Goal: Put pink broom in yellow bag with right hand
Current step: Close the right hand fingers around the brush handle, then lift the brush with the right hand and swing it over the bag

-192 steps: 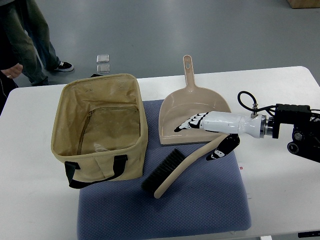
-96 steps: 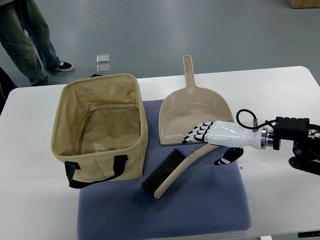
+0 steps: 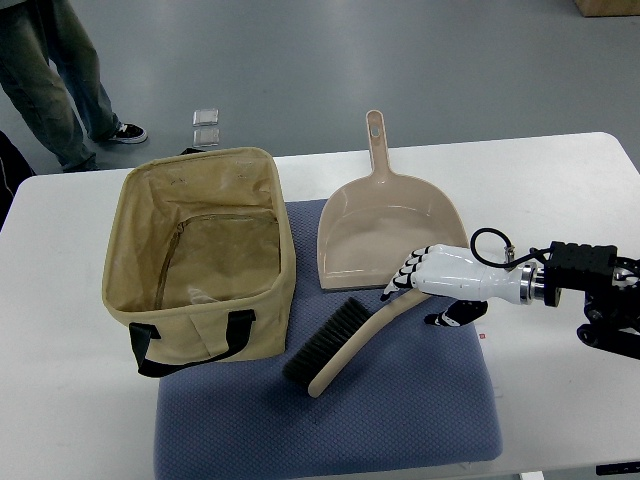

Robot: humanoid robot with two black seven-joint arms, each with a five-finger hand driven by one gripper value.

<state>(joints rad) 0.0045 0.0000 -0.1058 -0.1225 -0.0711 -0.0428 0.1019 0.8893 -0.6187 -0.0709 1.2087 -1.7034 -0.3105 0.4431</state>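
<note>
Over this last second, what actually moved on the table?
Only the right hand: it slid off the dustpan toward the robot and now sits over the handle end of the broom, not clearly gripping it. The broom, the dustpan and the bag lie as before.

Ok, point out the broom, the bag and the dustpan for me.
broom (image 3: 345,344): top view, on the handle beside the bristles
bag (image 3: 285,240): top view, on its right wall's rim
dustpan (image 3: 385,225): top view, on the bare pan floor
</note>
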